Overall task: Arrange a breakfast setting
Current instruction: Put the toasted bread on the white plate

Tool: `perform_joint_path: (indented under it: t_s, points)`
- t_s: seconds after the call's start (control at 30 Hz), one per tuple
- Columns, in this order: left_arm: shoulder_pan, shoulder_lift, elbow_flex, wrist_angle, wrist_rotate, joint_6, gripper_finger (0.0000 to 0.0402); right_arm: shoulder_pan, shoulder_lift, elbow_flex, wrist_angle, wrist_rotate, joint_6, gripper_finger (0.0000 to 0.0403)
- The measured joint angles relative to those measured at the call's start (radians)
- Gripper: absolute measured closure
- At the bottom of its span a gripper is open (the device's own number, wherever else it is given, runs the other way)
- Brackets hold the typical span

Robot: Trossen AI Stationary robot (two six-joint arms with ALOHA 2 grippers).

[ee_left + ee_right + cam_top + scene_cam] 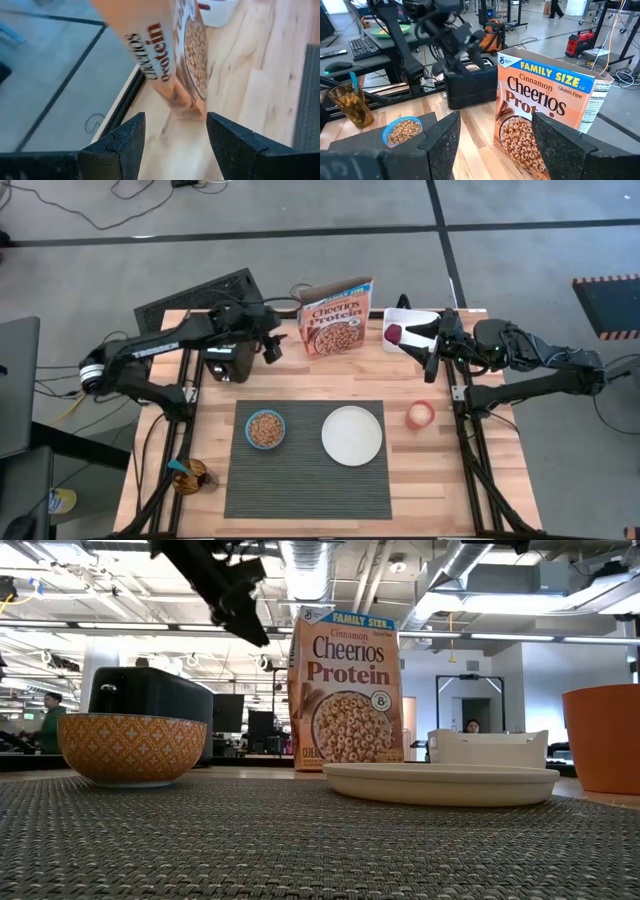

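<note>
Both claws hung apart and empty near the surface's far edge, left claw (pixel 271 348) beside the cereal box (pixel 338 316), while bowl (pixel 265 429) and plate (pixel 351 434) sat on the placemat (pixel 305 475).

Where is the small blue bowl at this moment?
In the high view, the small blue bowl, filled with cereal, sits on the left part of the dark grey placemat, just left of the empty white plate.
</note>
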Motion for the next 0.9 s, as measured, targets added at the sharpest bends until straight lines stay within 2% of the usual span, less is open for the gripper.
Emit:
perform_joint_path:
  t_s: [0.37, 0.63, 0.73, 0.9]
  points:
    - [-0.032, -0.218, 0.0, -0.075, 0.006, -0.39, 0.0205, -0.001, 0.0, 0.0, -0.001, 0.0, 0.0, 0.0131]
    - [-0.026, -0.314, 0.0, -0.08, 0.036, -0.72, 0.0205, 0.0, 0.013, -0.001, -0.005, -0.003, 0.001, 0.0131]
    - [-0.027, -0.334, 0.021, -0.078, 0.037, -0.788, 0.0205, 0.0, 0.025, -0.001, -0.004, -0.005, 0.005, 0.0131]
    - [-0.054, -0.295, 0.158, -0.126, 0.035, -0.764, 0.0205, 0.0, 0.049, -0.001, -0.01, -0.009, 0.011, 0.0131]
